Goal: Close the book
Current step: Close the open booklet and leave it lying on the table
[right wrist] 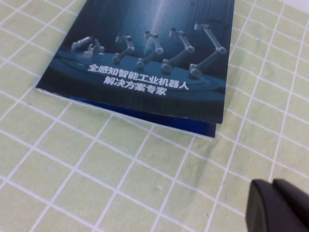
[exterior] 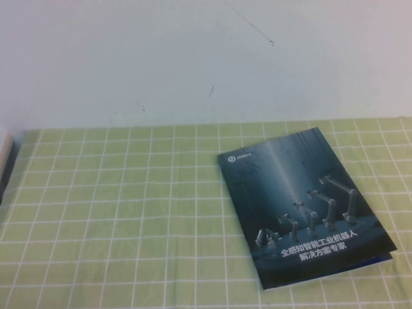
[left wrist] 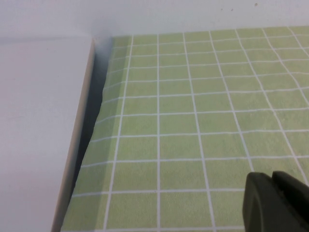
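Hovering low over the cloth, the right gripper (right wrist: 273,186) (the one nearer the book) is showing its two dark fingertips pressed together with only a thin seam between them, and it is gripping nothing. Only bare checked squares are lying between it and the book (right wrist: 145,53), whose near right corner is sitting just beyond the gripper, apart from it.

The left gripper (left wrist: 273,181) is hanging in the same way over the left side of the table, fingertips together and empty, well apart from the book.

The book (exterior: 302,206) is lying flat on the right half of the table, front cover up, turned a little askew to the cloth's grid. Its dark blue cover is carrying a row of pale robot arms and white Chinese lettering. At the near right corner the cover is overhanging a brighter blue layer beneath it.

The green tablecloth (exterior: 116,219), ruled with white lines, is covering the table under everything. At the far left a white panel (left wrist: 38,135) is standing beside the cloth, whose edge is rumpling up against it. A white wall (exterior: 161,58) is rising behind the table.
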